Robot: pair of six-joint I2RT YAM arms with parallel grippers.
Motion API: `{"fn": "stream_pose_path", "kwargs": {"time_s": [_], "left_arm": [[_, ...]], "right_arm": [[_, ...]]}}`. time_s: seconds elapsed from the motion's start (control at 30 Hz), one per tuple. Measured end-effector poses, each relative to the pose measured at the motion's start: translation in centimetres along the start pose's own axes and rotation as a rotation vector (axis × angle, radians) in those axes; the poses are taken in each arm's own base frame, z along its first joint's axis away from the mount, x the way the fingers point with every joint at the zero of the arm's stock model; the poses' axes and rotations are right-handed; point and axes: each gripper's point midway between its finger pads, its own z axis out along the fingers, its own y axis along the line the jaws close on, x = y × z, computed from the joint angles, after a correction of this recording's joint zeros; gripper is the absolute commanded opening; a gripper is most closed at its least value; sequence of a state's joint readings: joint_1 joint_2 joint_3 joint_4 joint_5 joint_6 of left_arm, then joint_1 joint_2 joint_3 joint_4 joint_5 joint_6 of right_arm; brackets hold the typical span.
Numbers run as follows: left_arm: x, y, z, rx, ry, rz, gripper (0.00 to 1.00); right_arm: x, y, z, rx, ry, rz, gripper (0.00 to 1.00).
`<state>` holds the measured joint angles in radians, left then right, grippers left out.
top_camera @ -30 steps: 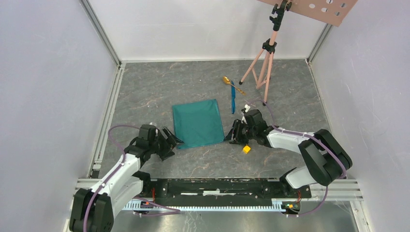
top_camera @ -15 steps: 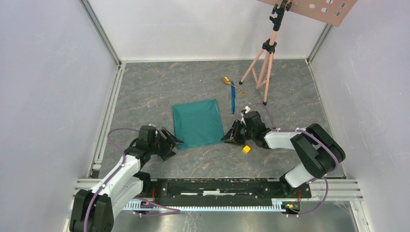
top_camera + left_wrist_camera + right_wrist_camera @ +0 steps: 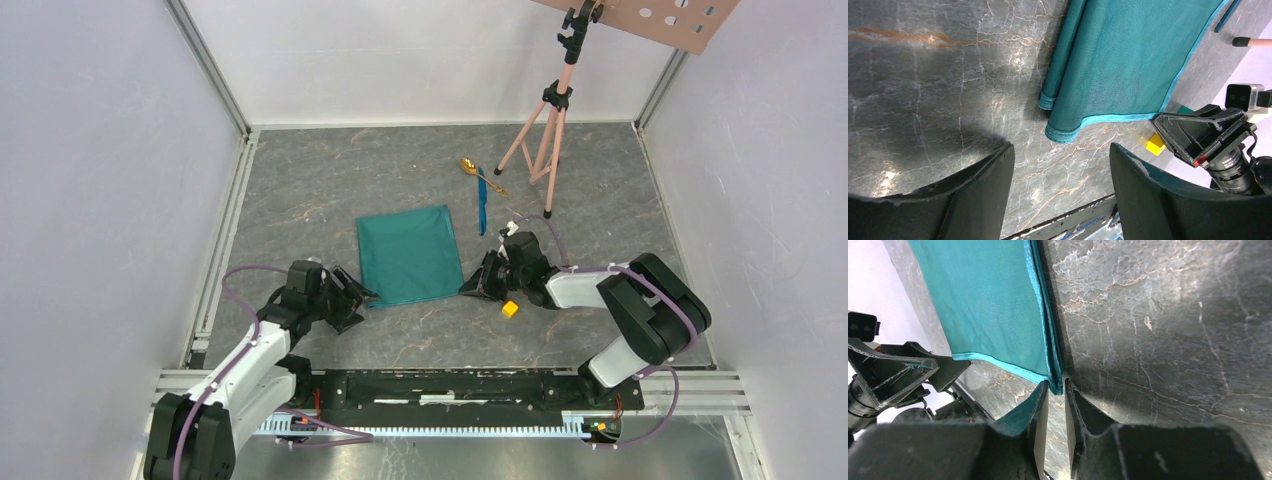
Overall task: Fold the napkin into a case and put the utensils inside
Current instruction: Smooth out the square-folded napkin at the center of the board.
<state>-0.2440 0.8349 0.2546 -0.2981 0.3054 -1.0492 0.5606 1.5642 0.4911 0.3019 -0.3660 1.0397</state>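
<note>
The teal-green napkin (image 3: 408,255) lies flat and folded on the grey marble-look table (image 3: 300,190). My left gripper (image 3: 362,292) is open just short of its near left corner, and that rolled corner (image 3: 1064,131) lies ahead of the wide-apart jaws (image 3: 1060,155). My right gripper (image 3: 472,285) is at the near right corner. Its jaws (image 3: 1056,385) stand a narrow gap apart with the cloth's corner (image 3: 1055,382) between the tips; the cloth still rests on the table. The utensils, a gold spoon (image 3: 468,166) and a blue knife (image 3: 482,205), lie beyond the napkin's right edge.
A yellow cube (image 3: 510,309) sits just near side of my right gripper and also shows in the left wrist view (image 3: 1155,144). A pink tripod (image 3: 545,130) stands at the back right, one foot close to the knife. White walls enclose the table on three sides.
The right jaws have narrowed around the napkin's near right corner, and that gripper has edged slightly left. The left jaws have narrowed a little. The napkin has not moved.
</note>
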Motion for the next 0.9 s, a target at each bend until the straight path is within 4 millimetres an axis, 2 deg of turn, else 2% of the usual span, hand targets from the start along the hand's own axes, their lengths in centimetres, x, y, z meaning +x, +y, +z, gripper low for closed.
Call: {"fn": "stream_pose_path", "kwargs": {"time_s": [0.13,0.27,0.33,0.4,0.47,0.83,0.9], "left_arm": [[0.0,0.0,0.0,-0.001,0.001,0.000,0.75],[0.0,0.1,0.0,-0.003,0.001,-0.001,0.71],[0.1,0.2,0.1,-0.006,0.004,-0.002,0.67],[0.1,0.3,0.3,-0.011,0.010,-0.005,0.58],[0.2,0.4,0.5,-0.017,0.022,-0.009,0.53],[-0.1,0.5,1.5,-0.020,0.024,-0.011,0.44],[-0.2,0.4,1.6,-0.018,0.022,-0.010,0.40]], "right_arm": [[-0.2,0.2,0.1,-0.011,-0.006,-0.004,0.22],[-0.2,0.1,0.2,-0.011,-0.006,-0.004,0.11],[-0.2,0.2,0.2,-0.011,-0.006,-0.001,0.07],[-0.2,0.1,0.2,-0.010,-0.006,-0.001,0.04],[-0.2,0.1,0.2,-0.010,-0.006,-0.001,0.02],[0.0,0.1,0.2,-0.010,-0.002,0.001,0.00],[0.0,0.1,0.2,-0.011,-0.001,0.001,0.00]]}}
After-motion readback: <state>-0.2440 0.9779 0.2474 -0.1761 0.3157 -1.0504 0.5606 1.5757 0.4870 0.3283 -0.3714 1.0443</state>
